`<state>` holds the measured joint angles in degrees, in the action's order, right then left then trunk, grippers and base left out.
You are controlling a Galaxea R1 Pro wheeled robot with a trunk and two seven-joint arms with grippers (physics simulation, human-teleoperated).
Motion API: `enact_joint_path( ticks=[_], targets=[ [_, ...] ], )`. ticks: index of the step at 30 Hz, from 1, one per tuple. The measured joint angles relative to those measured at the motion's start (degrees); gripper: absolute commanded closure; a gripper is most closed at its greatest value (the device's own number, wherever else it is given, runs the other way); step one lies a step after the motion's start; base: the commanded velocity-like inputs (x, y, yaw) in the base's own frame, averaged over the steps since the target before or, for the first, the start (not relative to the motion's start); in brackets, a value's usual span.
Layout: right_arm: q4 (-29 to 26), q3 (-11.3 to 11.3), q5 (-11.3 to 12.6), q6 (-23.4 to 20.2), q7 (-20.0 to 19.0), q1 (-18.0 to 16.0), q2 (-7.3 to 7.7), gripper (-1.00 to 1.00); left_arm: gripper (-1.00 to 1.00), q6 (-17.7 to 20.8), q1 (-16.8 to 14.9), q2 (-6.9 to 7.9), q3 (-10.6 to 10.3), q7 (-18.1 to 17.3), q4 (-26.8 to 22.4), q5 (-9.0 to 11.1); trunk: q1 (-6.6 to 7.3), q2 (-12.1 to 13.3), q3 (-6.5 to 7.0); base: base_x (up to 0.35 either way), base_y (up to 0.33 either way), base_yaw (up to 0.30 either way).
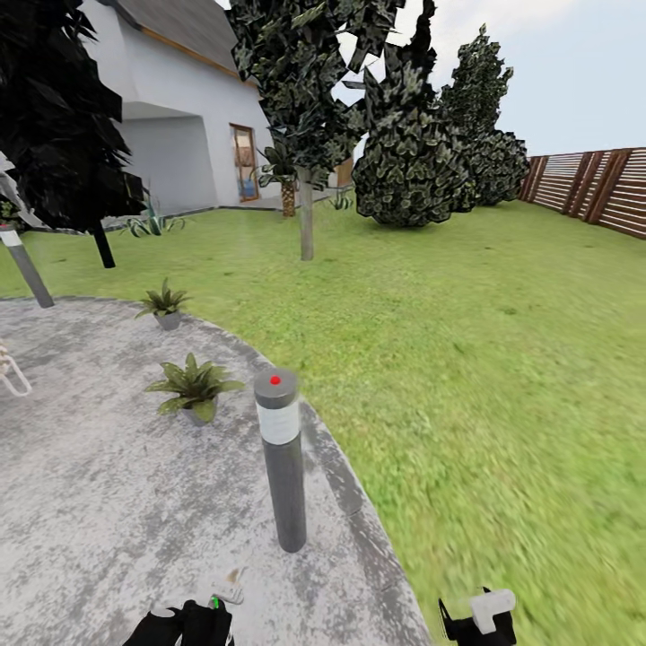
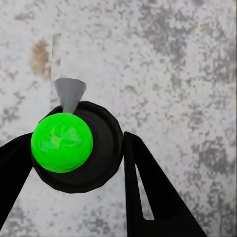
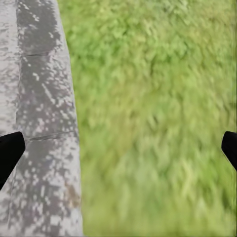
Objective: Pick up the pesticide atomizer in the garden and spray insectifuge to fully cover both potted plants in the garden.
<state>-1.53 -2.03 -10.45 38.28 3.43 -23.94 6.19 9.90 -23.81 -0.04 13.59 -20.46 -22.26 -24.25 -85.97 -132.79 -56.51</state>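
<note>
Held thing: we carry the small black pesticide atomizer [image 2: 76, 148] with its grey nozzle in our left gripper [image 2: 74, 163]. The black fingers [image 2: 153, 192] are clamped on its body. In the left wrist view its bright green cap faces the camera and the grey nozzle points away over the stone.
Right gripper: our right gripper [image 3: 118, 148] has its fingers spread wide and holds nothing, hanging over the seam between patio edge and lawn.
Targets: the two low green-leaved potted plants [image 1: 194, 388] in small round grey pots stand on the round grey stone patio [image 1: 108, 502], the farther one [image 1: 165, 305] near the patio's rim.
Obstacle: a tall grey bollard lamp [image 1: 282, 458] with a red dot on top stands just beside the nearer plant, between us and the lawn.
Risk, reach: we judge both plants well apart from the nozzle, so spraying from here would likely miss them.
Risk, collision: driving closer could clip the bollard lamp with the base or the right arm.
Risk, aim: the nozzle points forward over the stone, so the spray may wet the patio.
</note>
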Motion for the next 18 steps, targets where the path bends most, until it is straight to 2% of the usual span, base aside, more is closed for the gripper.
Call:
enact_joint_path(
  ticks=[18],
  targets=[
    [0.0,0.0,0.0,0.0,0.0,0.0,-0.03,-1.00,1.00,0.0,0.0,0.00,0.0,0.0,0.0,0.0,0.00,0.0,0.00,0.000,-0.276,0.000]
  ],
)
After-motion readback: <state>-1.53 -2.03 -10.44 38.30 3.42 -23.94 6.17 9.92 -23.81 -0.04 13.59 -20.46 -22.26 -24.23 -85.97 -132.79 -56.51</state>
